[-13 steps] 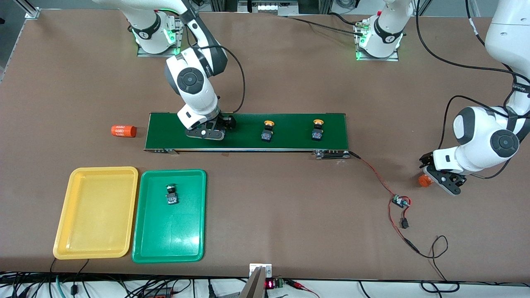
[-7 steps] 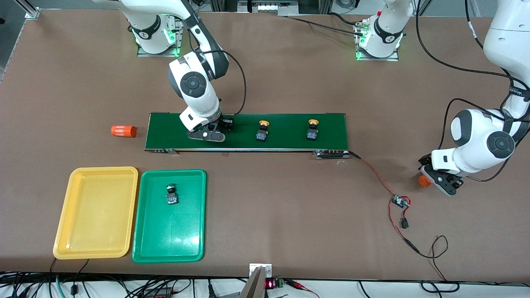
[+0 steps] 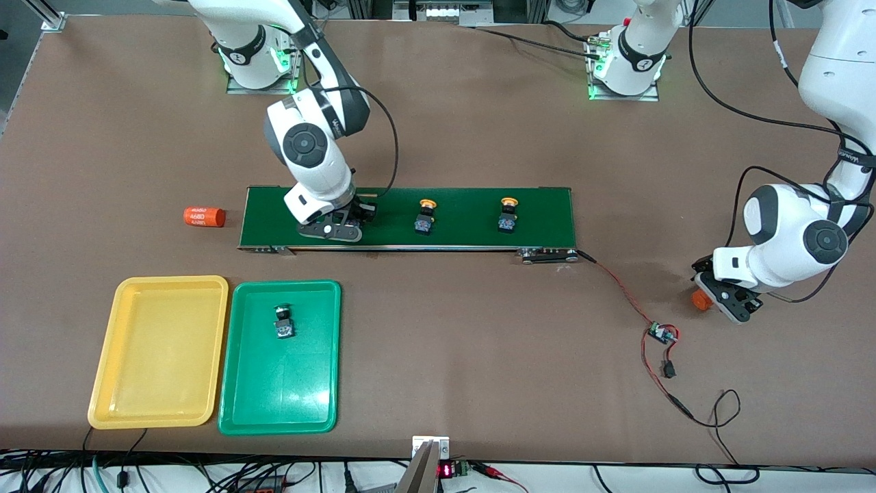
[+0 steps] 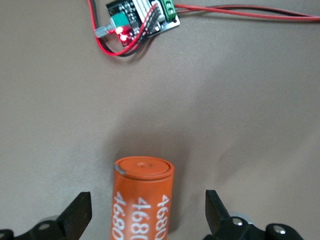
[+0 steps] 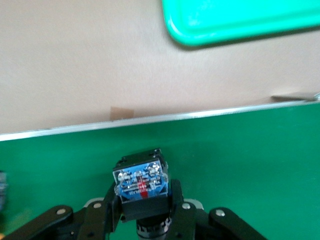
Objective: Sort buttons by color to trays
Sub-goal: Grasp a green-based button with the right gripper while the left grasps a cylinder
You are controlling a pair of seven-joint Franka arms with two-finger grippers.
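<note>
The right gripper (image 3: 340,224), at centre-left of the front view over the long dark-green conveyor belt (image 3: 465,236), had gone from wide open to clenched on a black-bodied push-button switch (image 5: 142,186), its cap colour hidden; likely pickup done, lift next. Two yellow-capped black buttons (image 3: 425,218) (image 3: 507,216) had drifted along the belt toward it; one black button (image 3: 282,322) lay in the shallow green plastic tray (image 3: 236,370); the shallow yellow plastic tray (image 3: 102,383) sat beside it. The left gripper (image 4: 147,212) waited, fingers spread around an orange "4680" cylinder (image 4: 141,200) at right.
</note>
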